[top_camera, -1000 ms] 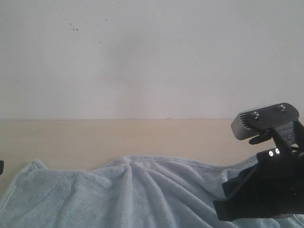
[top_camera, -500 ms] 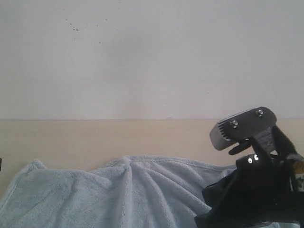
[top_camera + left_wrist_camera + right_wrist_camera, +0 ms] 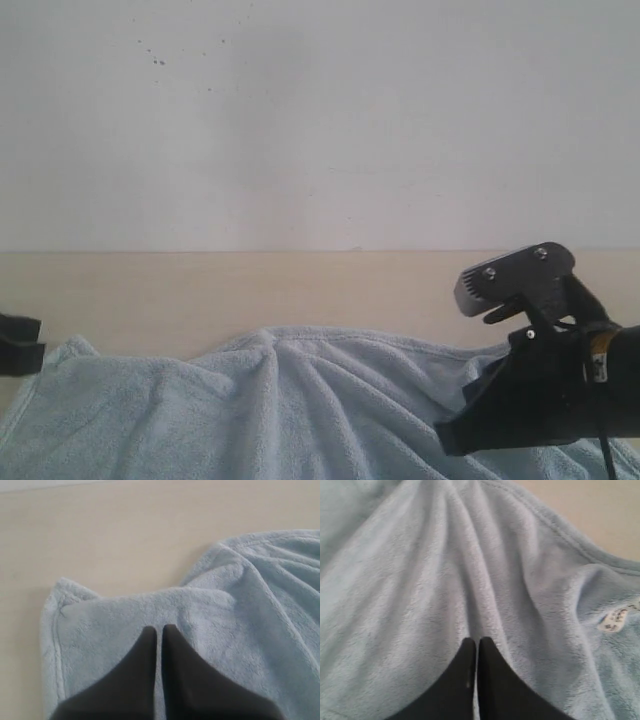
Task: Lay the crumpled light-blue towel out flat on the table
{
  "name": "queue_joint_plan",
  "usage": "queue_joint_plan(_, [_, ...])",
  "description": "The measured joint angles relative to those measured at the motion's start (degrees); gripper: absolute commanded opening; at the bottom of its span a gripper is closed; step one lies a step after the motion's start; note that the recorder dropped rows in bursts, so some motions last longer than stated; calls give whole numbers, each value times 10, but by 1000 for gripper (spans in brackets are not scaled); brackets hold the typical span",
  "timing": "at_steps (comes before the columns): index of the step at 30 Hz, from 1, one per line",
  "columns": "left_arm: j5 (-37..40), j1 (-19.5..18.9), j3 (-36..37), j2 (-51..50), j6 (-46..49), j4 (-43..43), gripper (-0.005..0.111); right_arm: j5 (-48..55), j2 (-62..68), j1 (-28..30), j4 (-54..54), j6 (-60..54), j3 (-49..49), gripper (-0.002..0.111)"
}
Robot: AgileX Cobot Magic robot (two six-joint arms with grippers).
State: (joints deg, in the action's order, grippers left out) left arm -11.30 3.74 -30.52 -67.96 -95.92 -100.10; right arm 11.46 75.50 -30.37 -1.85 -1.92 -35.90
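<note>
The pale-blue towel [image 3: 280,410] lies rumpled along the near side of the table [image 3: 250,285], with ridges fanning out from a peak at its far hem. My left gripper [image 3: 159,628] is shut, its tips over the towel [image 3: 210,615] a little inside a turned-up corner; nothing shows between its fingers. My right gripper [image 3: 477,640] is also shut and sits over long folds in the towel [image 3: 420,580]. A small white label [image 3: 615,620] sits near the hem. In the exterior view the right arm [image 3: 540,400] hangs over the towel's right part.
A white speckled wall [image 3: 320,120] rises behind the table. Bare beige table surface [image 3: 125,530] runs beyond the towel's far hem. A black part of the left arm [image 3: 18,343] shows at the left edge of the exterior view.
The right arm swung left over the towel, then settled slightly back to the right and lower. A black part of the left arm has come into view at the left edge.
</note>
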Motion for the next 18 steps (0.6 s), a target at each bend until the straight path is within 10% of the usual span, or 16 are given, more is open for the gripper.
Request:
queue_joint_plan(9, [89, 0, -165, -167, 30, -1, 51, -13, 0, 36, 1, -8, 0, 2])
queue_joint_plan(18, [95, 0, -289, -366, 16, -1, 52, -28, 0, 36, 1, -8, 0, 2])
